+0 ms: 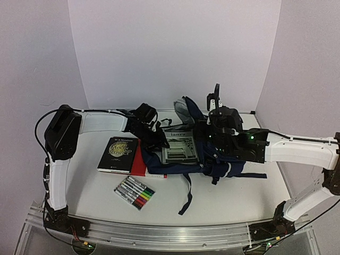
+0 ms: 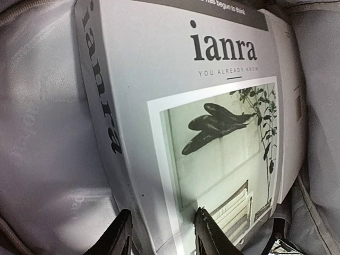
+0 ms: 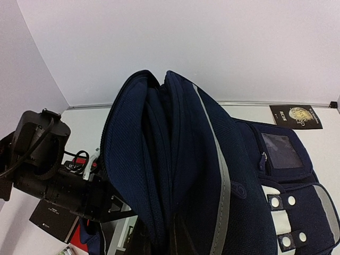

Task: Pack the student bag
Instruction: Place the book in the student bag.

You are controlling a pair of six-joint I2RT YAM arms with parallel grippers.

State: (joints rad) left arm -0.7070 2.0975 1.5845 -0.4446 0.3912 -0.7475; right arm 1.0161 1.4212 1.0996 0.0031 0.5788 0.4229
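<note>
While your right gripper (image 3: 162, 241), clenched on the rim of the student bag (image 1: 223, 167), lifts that bag open around the ianra book (image 2: 212, 106), push the book in squarely with your left gripper (image 2: 162, 223), which straddles the book's spine edge, its hold tight or loose you cannot tell.

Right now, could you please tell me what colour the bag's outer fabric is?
The student bag is navy blue, clearest in the right wrist view.

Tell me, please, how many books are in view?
4: a black book on the table left of the bag, a red book beside it, a grey book and a pale one under it inside the bag. Others may be hidden inside.
</note>
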